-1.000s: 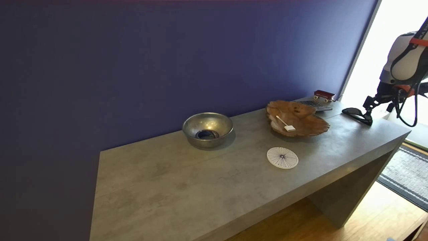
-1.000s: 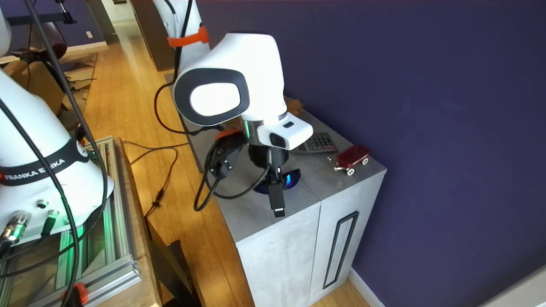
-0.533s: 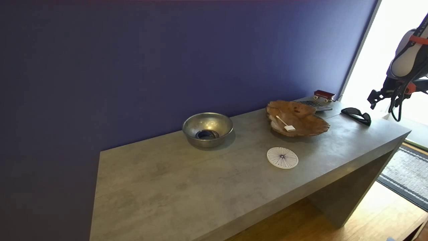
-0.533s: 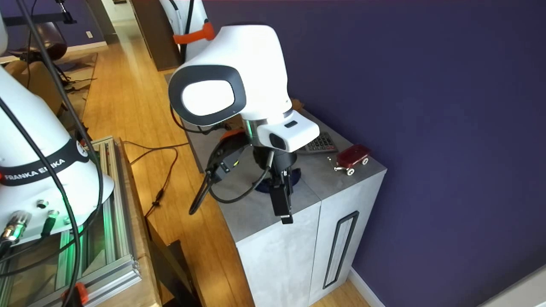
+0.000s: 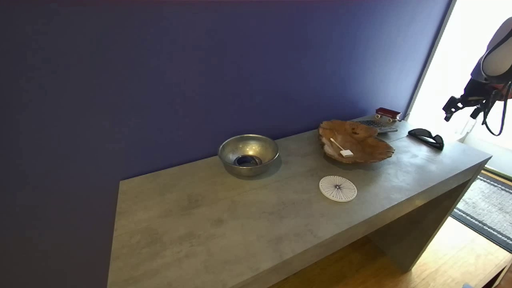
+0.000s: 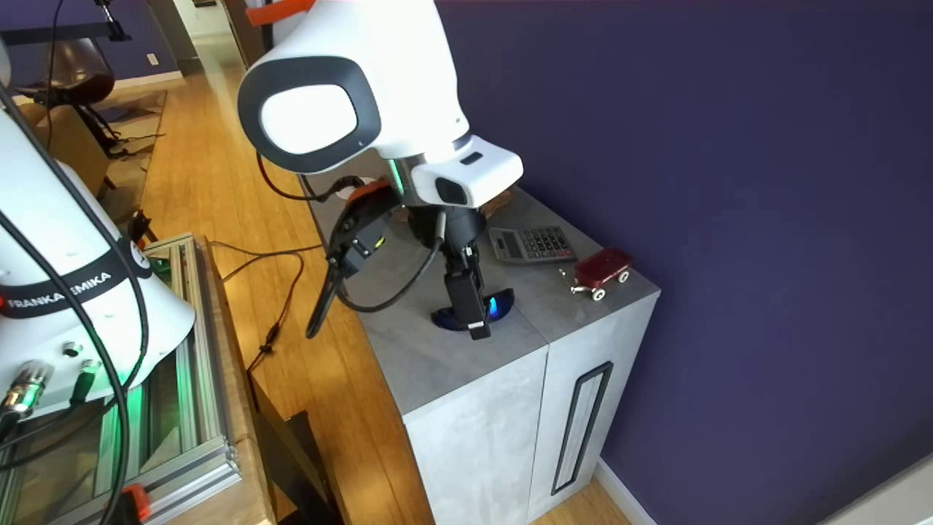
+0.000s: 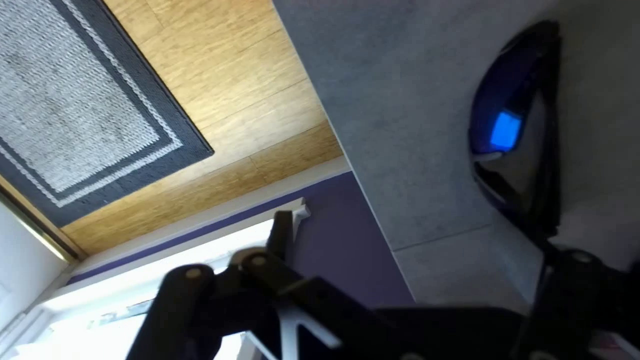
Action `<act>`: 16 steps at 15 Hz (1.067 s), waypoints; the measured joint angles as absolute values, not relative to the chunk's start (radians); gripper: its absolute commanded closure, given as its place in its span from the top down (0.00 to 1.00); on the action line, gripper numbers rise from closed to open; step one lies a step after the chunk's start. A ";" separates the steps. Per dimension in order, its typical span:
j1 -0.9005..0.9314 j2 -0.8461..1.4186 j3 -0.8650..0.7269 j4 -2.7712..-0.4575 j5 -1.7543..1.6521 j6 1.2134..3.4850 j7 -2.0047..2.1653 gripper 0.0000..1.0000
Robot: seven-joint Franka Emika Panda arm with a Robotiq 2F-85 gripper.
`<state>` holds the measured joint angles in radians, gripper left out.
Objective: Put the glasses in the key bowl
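The black folded glasses (image 5: 426,139) lie flat on the grey table near its far right end. In an exterior view the glasses (image 6: 500,303) are partly hidden behind a finger. In the wrist view the glasses (image 7: 505,125) show a blue reflection, near the right finger. My gripper (image 5: 462,115) is open and empty, above and to the right of the glasses, apart from them. In the wrist view its gripper fingers (image 7: 417,230) are wide apart. The brown wavy-rimmed key bowl (image 5: 370,150) stands left of the glasses; the arm mostly hides it in an exterior view.
A white stick with a square head (image 5: 346,153) lies in the key bowl. A silver bowl (image 5: 248,170) holds a dark round thing. A white disc (image 5: 338,189) lies in front. A calculator (image 6: 536,244) and a red toy wagon (image 6: 602,268) stand near the wall.
My gripper was down at the glasses a second ago; it has risen and moved away from them, to the right in an exterior view. The glasses lie in about the same place.
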<state>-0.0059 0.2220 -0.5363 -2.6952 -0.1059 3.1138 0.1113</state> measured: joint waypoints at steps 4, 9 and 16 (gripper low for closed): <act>0.016 0.100 -0.495 -2.761 -0.135 3.097 0.050 1.00; 0.085 0.108 -0.448 -2.753 -0.141 3.092 0.097 1.00; 0.120 0.181 -0.475 -2.729 -0.157 3.066 0.136 1.00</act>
